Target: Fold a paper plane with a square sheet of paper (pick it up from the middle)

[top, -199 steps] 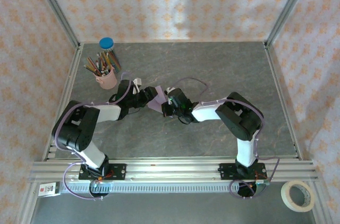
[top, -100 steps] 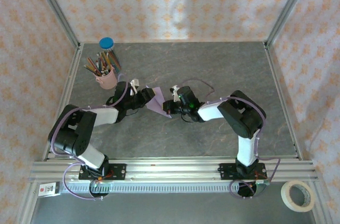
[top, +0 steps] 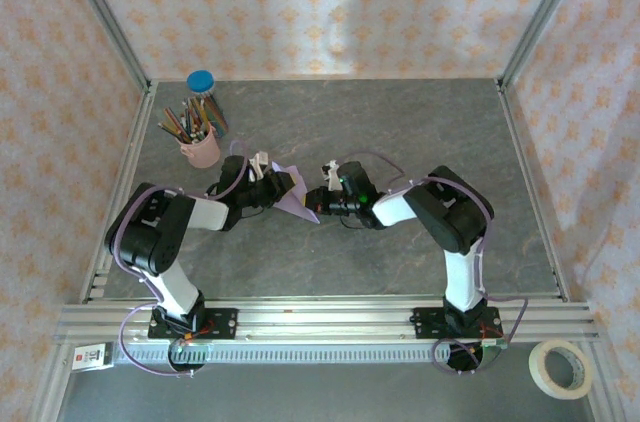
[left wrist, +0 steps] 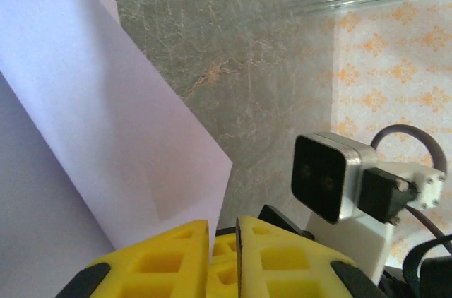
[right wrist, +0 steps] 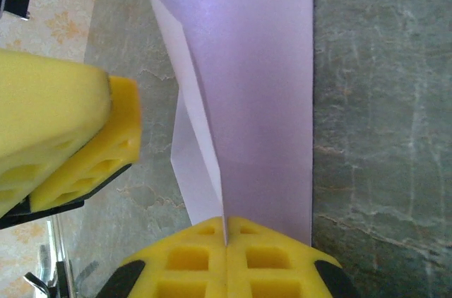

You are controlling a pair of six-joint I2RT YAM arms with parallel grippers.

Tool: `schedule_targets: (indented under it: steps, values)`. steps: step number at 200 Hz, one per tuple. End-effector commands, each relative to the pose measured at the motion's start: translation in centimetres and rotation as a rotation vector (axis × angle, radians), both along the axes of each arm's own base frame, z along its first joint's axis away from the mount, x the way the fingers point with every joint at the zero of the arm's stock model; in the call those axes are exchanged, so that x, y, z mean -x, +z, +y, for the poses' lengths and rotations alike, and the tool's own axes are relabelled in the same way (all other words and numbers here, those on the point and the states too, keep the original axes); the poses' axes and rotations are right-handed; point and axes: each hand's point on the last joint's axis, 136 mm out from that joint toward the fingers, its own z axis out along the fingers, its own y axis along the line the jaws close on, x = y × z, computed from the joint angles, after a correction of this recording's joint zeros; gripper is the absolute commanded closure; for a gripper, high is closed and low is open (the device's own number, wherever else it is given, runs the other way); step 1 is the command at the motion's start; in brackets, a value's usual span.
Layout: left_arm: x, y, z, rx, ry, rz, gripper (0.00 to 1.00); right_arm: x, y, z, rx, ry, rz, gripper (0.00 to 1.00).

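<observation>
The sheet of paper, folded into a narrow lilac wedge, sits just left of the middle of the grey table in the overhead view. Its tip points toward 5 o'clock, and a gripper stands on either side of it.

The right gripper reaches in from 3 o'clock. Its yellow pads are pressed flush together with the paper's crease clamped between them (the fold line runs straight into the seam).

The left gripper reaches in from 9 o'clock with its fingers drawn narrow, leaving a slim slot between them. The paper's lower edge runs down to that slot, but I cannot tell whether it is actually pinched.

A pink pencil cup stands at 10 o'clock from the paper, near the left gripper. A blue-capped jar is at the cup's 12 o'clock. A roll of tape lies well apart at 4 o'clock, on the near side of the rail.
</observation>
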Motion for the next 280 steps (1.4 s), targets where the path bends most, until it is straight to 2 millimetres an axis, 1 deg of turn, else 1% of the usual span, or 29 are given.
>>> schedule_targets:
  steps: [1, 33, 79, 108, 159, 181, 206, 224, 236, 280]
  values:
    - [-0.3, 0.7, -0.4, 0.03, -0.027, -0.044, 0.85, 0.1, 0.3, 0.3, -0.048, 0.013, 0.027, 1.0]
    - [-0.3, 0.2, -0.9, 0.054, -0.046, -0.03, 0.88, 0.3, -0.2, 0.4, -0.052, 0.021, 0.05, 1.0]
    - [-0.6, 0.1, -1.3, 0.063, -0.064, -0.03, 0.89, 0.2, -0.6, 0.4, -0.041, 0.022, 0.066, 1.0]
    - [-0.7, -0.7, -1.1, 0.044, -0.055, -0.01, 0.89, 0.2, -0.8, 0.3, -0.031, 0.024, 0.072, 1.0]
    - [-1.0, -1.9, -0.9, 0.017, -0.039, 0.022, 0.92, 0.1, -0.7, 0.3, -0.024, 0.026, 0.067, 1.0]
    - [-0.9, -2.3, -0.7, 0.002, -0.033, 0.031, 0.93, 0.1, -0.4, 0.3, -0.022, 0.029, 0.061, 0.96]
    - [-0.9, -2.6, -0.5, -0.016, -0.027, 0.038, 0.93, 0.1, 0.4, 0.0, -0.01, 0.033, 0.03, 0.82]
    - [-0.8, -2.8, -0.5, -0.02, -0.026, 0.045, 0.93, 0.3, 1.0, -0.3, 0.003, 0.043, 0.005, 0.76]
    - [-0.8, -2.8, -0.4, -0.02, -0.025, 0.044, 0.93, 0.5, 1.2, -0.5, 0.019, 0.048, -0.008, 0.74]
    - [-0.9, -2.7, -0.5, -0.019, -0.025, 0.042, 0.93, 1.1, 0.4, -1.6, 0.1, 0.068, -0.031, 0.71]
